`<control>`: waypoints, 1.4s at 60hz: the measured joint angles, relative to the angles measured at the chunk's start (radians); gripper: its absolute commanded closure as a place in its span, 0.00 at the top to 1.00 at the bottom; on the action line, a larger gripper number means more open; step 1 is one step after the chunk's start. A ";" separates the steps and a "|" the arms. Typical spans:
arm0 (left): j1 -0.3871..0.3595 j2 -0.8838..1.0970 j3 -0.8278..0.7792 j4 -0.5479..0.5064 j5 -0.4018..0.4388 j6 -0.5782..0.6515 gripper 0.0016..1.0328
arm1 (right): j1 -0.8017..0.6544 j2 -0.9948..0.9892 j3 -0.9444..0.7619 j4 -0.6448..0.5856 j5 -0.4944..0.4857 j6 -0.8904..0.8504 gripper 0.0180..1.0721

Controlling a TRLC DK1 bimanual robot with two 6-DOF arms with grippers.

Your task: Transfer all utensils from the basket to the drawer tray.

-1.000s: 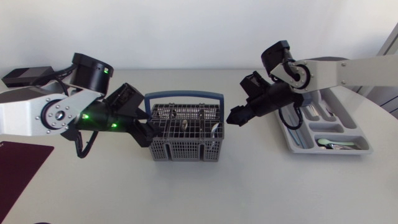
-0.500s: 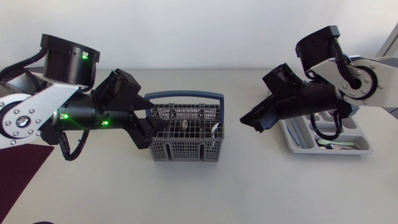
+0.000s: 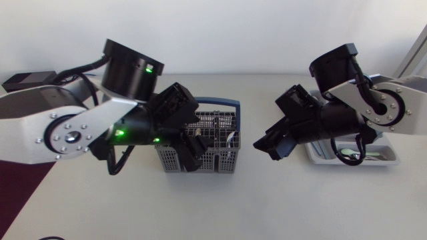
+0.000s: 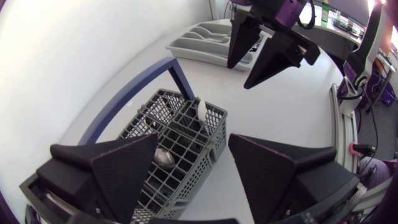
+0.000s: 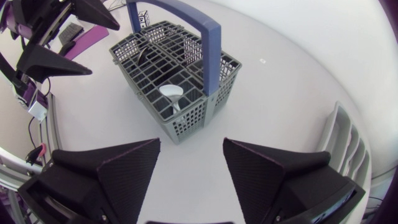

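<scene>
A grey mesh basket (image 3: 220, 159) with a blue handle (image 3: 223, 103) stands mid-table. In the left wrist view the basket (image 4: 186, 118) holds a white spoon's bowl (image 4: 201, 110) and another spoon bowl (image 4: 163, 157). My left gripper (image 3: 191, 151) hangs open over the basket's left part, its fingers apart with nothing between them (image 4: 193, 177). My right gripper (image 3: 267, 145) is open, to the right of the basket and clear of it (image 5: 189, 165). A white spoon (image 5: 171, 94) shows in the basket (image 5: 186, 118). The grey drawer tray (image 3: 390, 159) lies at the right, mostly hidden by my right arm.
A dark red mat (image 3: 20, 180) lies at the table's left front edge and a black box (image 3: 27, 80) sits at the back left. The tray (image 5: 342, 146) lies beside my right gripper. Bare tabletop spreads in front of the basket.
My left arm has swung right, carrying its gripper from the basket's left side to above the basket. My right gripper has risen a little and moved towards the front, still beside the basket.
</scene>
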 measured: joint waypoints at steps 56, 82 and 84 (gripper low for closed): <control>-0.166 0.338 0.160 0.156 -0.332 -0.013 0.49 | -0.066 -0.039 -0.104 0.047 -0.041 -0.011 0.71; -0.175 0.356 0.162 0.175 -0.347 -0.013 0.17 | -0.075 -0.056 -0.115 0.051 -0.046 -0.016 0.71; -0.176 0.356 0.162 0.179 -0.348 -0.013 0.14 | -0.075 -0.058 -0.115 0.051 -0.046 -0.016 0.71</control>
